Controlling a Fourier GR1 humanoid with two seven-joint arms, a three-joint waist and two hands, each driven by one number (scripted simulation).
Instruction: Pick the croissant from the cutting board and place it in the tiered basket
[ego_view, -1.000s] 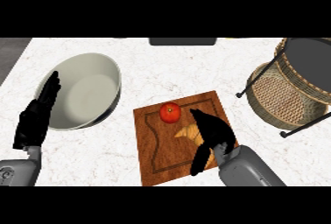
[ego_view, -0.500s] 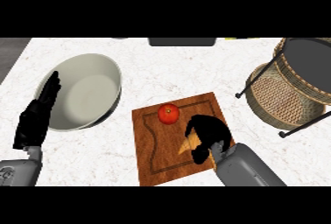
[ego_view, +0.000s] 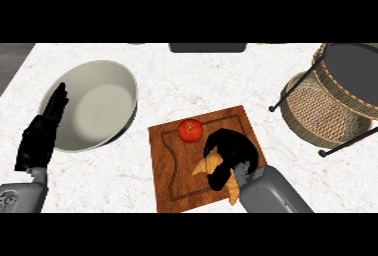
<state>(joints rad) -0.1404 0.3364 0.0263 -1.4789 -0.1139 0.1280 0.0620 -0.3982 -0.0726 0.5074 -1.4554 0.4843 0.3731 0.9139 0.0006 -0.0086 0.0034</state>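
A white, faintly speckled stone counter (ego_view: 192, 85) fills the view, evenly lit with soft shadows. At its far edge sits a dark rectangular fixture (ego_view: 207, 47). A grey strip (ego_view: 11, 60) runs past the counter's left edge.

My black right hand (ego_view: 235, 152) looks matt, its fingers curled over a golden, flaky-looking croissant (ego_view: 210, 164). Under it lies a wooden cutting board (ego_view: 168, 170) — reddish-brown, visible grain, slight sheen. The tomato (ego_view: 190, 130) is smooth and glossy. The tiered basket (ego_view: 328, 107) looks woven, wicker-like, on dark frame rods — the counter (ego_view: 207, 80) is pale speckled stone.
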